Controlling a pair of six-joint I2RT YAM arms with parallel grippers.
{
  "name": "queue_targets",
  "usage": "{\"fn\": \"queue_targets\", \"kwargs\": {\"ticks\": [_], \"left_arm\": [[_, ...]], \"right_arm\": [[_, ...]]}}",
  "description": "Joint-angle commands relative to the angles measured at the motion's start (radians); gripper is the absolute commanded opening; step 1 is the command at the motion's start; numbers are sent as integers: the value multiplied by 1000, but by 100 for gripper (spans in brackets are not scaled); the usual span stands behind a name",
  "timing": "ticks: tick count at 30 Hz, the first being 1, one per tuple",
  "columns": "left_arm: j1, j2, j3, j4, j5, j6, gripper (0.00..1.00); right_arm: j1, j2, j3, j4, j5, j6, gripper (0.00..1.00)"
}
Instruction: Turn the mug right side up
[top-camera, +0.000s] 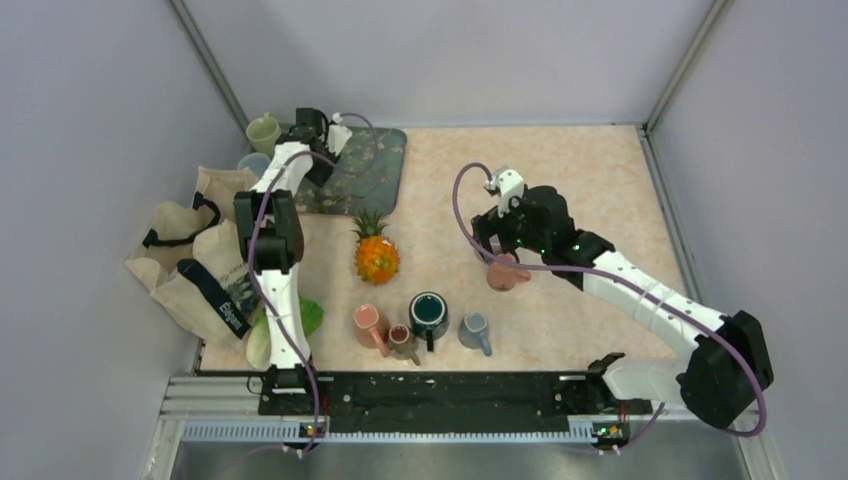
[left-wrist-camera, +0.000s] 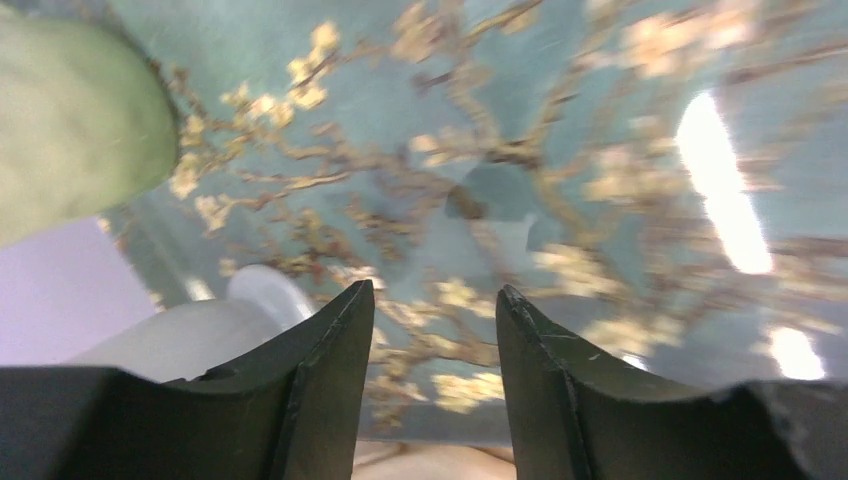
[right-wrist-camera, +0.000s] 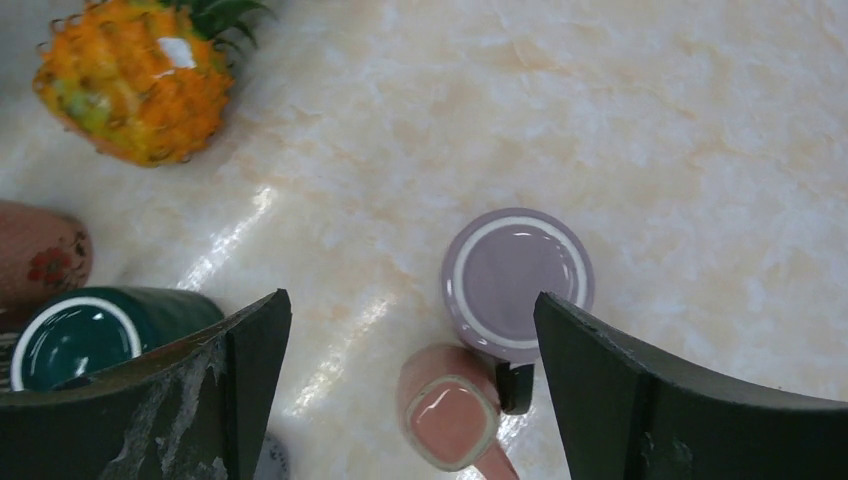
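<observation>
Step looks like pre-grasp. R gripper (right-wrist-camera: 410, 300) is wide open, empty, over the mug (right-wrist-camera: 518, 275), which looks base-up on the table (top-camera: 600, 180). L gripper (left-wrist-camera: 435, 290) has jaws apart, empty, over the mat (left-wrist-camera: 600, 100). Next, prob: descend, clamp the body, flip.

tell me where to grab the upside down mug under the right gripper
Probably its round wall, from straight above: the upside-down mug shows its flat base upward, so no rim is open to pinch. The right gripper hangs open over it, wide enough to straddle.
</observation>
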Motion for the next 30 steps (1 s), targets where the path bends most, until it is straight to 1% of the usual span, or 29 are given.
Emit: {"fn": "queue_targets", "kwargs": {"ticks": [1, 4, 7, 10, 12, 16, 18, 21, 23, 24, 26, 27, 30], "left_arm": [[-17, -202, 33, -120, 292, -178, 56], [-17, -291, -5, -171, 396, -250, 60], [-27, -389, -84, -199, 467, -291, 61], [-27, -489, -170, -228, 507, -319, 62], [-27, -552, -234, -238, 514, -341, 62], [-27, -687, -402, -234, 512, -361, 63], [5, -753, -500, -202, 518, -360, 63], [30, -844, -625, -164, 511, -368, 63], [41, -895, -698, -142, 514, -379, 63], [46, -920, -723, -132, 523, -381, 63], [53, -961, -763, -113, 543, -386, 63], [55, -977, -774, -105, 547, -386, 63], [58, -1002, -790, -89, 545, -384, 64]], "right_arm": [[109, -43, 55, -72, -128, -60, 90], [283, -14, 113, -173, 81, 5, 90], [444, 25, 158, -254, 221, 148, 90], [562, 35, 158, -304, 330, 266, 89], [621, 32, 127, -315, 435, 363, 89], [726, 60, 102, -313, 513, 499, 88], [800, 89, 101, -321, 548, 545, 88], [851, 129, 86, -326, 567, 636, 88], [857, 157, 70, -325, 579, 718, 85], [857, 169, 61, -325, 599, 755, 81], [858, 188, 52, -324, 632, 799, 68], [857, 194, 53, -322, 648, 809, 65], [857, 218, 53, -299, 673, 812, 63]]}}
